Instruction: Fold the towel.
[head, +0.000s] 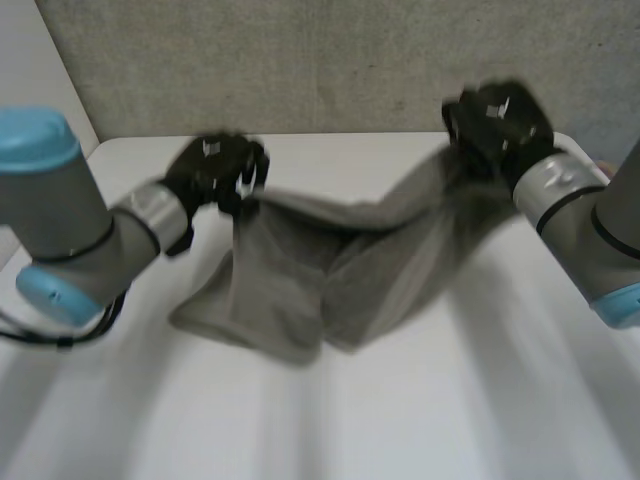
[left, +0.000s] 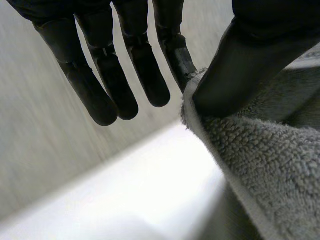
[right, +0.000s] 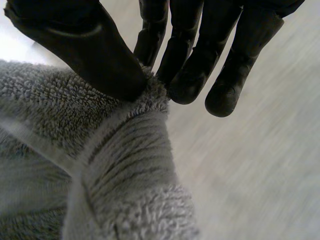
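A grey terry towel (head: 330, 265) hangs stretched between my two hands above the white table, and its lower part sags onto the table. My left hand (head: 215, 170) holds the towel's left corner. In the left wrist view the thumb (left: 240, 65) pinches the towel's hem (left: 260, 165) against a finger, while the other fingers (left: 115, 75) stay straight. My right hand (head: 495, 120) is raised at the far right with the other corner. In the right wrist view its thumb (right: 95, 55) presses a bunched corner of the towel (right: 130, 160) against the fingers (right: 190, 60).
The white table (head: 450, 400) spreads out below the towel. A grey wall (head: 320, 60) runs behind its far edge. Both grey arms (head: 70, 230) come in from the sides.
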